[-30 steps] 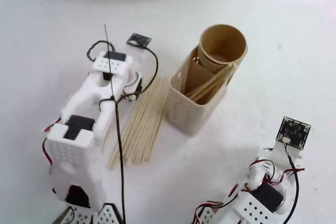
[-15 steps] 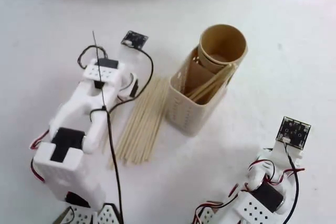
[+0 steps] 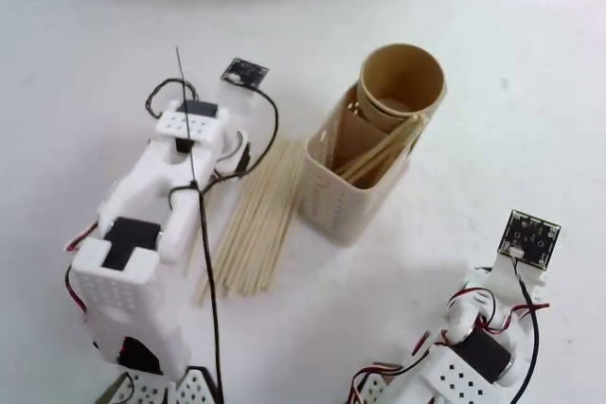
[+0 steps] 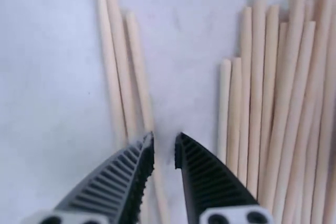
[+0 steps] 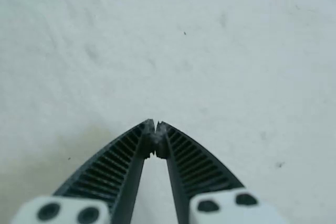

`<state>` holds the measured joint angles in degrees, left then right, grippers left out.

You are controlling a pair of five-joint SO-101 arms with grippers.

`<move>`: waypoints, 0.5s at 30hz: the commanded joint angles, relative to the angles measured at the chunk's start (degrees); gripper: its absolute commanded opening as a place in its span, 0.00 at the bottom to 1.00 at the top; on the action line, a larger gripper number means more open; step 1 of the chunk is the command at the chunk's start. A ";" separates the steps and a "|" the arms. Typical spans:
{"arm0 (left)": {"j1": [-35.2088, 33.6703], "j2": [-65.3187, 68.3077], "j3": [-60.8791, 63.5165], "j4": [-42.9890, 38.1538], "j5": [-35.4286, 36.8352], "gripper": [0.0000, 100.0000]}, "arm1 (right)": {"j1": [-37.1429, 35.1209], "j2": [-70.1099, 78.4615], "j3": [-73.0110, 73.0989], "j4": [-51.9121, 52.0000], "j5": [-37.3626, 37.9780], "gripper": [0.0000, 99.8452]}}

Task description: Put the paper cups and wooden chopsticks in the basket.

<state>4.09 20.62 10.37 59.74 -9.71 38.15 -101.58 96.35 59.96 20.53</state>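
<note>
A cream perforated basket (image 3: 333, 203) stands mid-table with stacked paper cups (image 3: 401, 82) and a few wooden chopsticks (image 3: 383, 153) leaning in it. A fan of loose chopsticks (image 3: 252, 219) lies on the table just left of the basket. My left arm (image 3: 161, 191) stretches over the left side of that pile. Its gripper (image 4: 164, 145) hovers low with a narrow gap between the fingers, between a small group of chopsticks (image 4: 118, 72) and a larger group (image 4: 278, 103); one stick runs under a fingertip into the gap. My right gripper (image 5: 155, 129) is shut over bare table.
The right arm (image 3: 488, 328) is folded at the table's front right corner. A black cable (image 3: 270, 130) and a small black board (image 3: 244, 73) lie beside the left arm. Open white table surrounds the basket at the back and right.
The left arm swung to the left, then came partway back to the right over the loose chopsticks. The right arm, basket and cups have stayed put.
</note>
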 commanded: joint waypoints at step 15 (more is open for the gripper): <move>-1.36 2.86 -5.89 3.08 1.14 0.09 | 0.48 0.31 0.62 0.13 0.44 0.02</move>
<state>4.09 23.52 6.95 62.11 -9.27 38.15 -101.58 96.35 59.96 20.53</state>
